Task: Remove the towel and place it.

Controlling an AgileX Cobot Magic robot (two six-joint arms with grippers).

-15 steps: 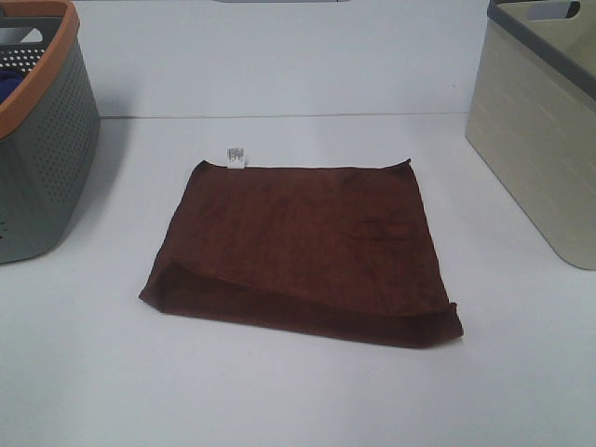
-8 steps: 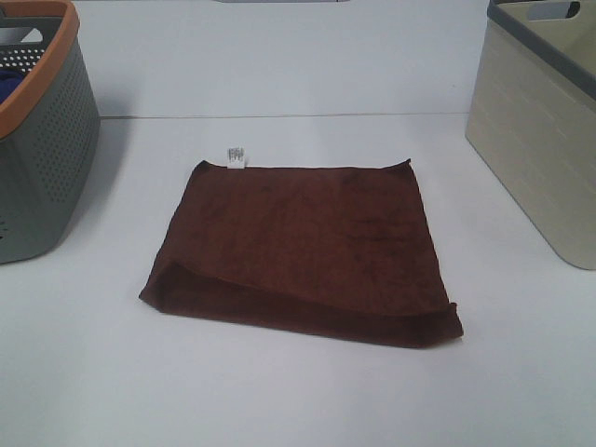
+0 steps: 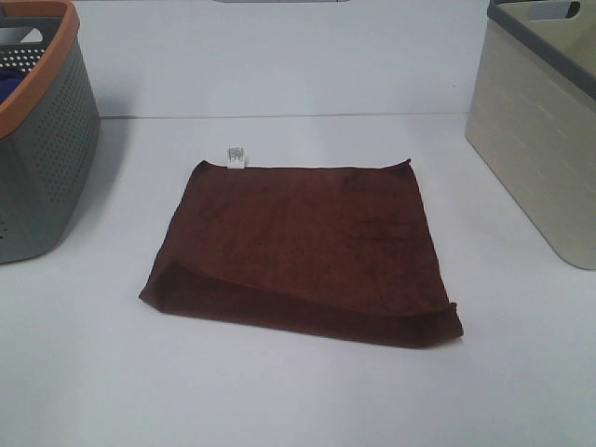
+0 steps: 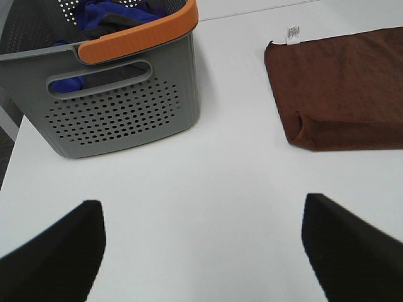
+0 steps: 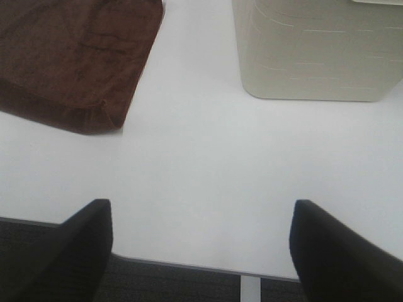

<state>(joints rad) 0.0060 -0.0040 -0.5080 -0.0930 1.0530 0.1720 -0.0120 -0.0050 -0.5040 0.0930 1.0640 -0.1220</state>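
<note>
Hands [image 4: 201,251] apart; towel [image 3: 303,247] flat, tag rearward

Each gripper, left [image 4: 201,251] and right [image 5: 200,248], has two plain black, blunt, wedge-shaped fingers.

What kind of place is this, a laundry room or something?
Probably a test bench set up like a laundry corner, not a home: a bare white table, a brown towel laid flat, a grey basket holding blue cloth, and a beige bin.

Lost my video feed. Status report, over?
Left gripper open, right gripper open, both empty. Towel flat on table, untouched, between grey basket and beige bin. Nothing blocking.
</note>
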